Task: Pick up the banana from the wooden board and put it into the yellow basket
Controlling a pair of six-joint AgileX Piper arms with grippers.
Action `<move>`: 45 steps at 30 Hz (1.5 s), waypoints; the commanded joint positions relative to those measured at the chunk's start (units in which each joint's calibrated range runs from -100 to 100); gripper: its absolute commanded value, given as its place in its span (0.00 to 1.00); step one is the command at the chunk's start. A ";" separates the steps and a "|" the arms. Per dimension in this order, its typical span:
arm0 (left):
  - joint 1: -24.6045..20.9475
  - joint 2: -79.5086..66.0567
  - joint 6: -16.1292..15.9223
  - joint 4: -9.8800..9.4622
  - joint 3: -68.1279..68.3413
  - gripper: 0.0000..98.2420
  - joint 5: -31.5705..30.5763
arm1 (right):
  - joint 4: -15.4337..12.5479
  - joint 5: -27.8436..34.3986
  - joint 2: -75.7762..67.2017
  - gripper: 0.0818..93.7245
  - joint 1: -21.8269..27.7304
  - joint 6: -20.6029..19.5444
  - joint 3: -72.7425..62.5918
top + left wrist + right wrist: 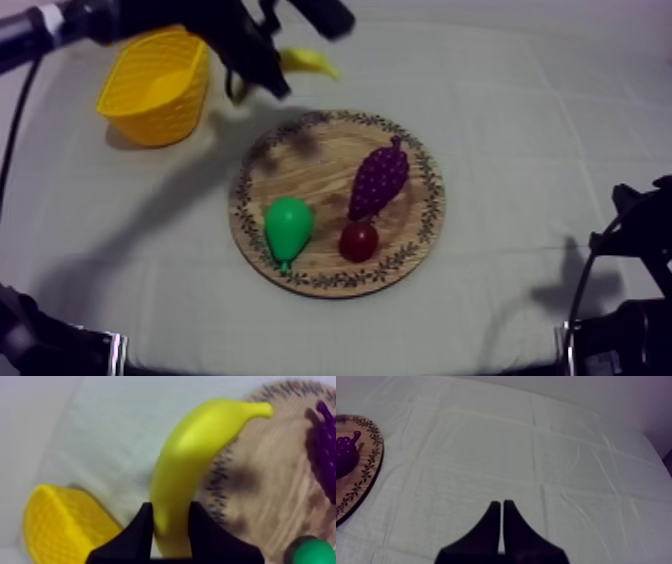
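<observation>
risk: banana (200, 441) is pinched near one end only, so its long free part could swing, slip out, or snag the rim of the yellow basket (155, 85). left gripper (170, 505) has its fingers (140, 536) clenched on it, banana aloft between the basket and the wooden board's (300, 150) far-left edge. right gripper (501, 505): fingers pressed together on nothing, over the bare table (561, 451).

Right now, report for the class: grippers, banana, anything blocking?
Left gripper shut on banana, off board, beside basket. Right gripper shut, idle. Path looks clear.
</observation>
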 commanded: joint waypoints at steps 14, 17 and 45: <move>-18.64 -1.28 -2.07 0.18 -7.16 0.14 0.32 | 0.01 0.05 -0.02 0.00 -0.01 -0.01 0.02; -20.66 0.52 -1.59 0.50 -5.20 0.14 -2.09 | 0.01 0.05 -0.02 0.00 -0.01 -0.01 0.02; -23.03 5.57 -1.35 5.45 7.58 0.32 -16.72 | 0.01 0.05 -0.02 0.00 -0.01 -0.01 0.02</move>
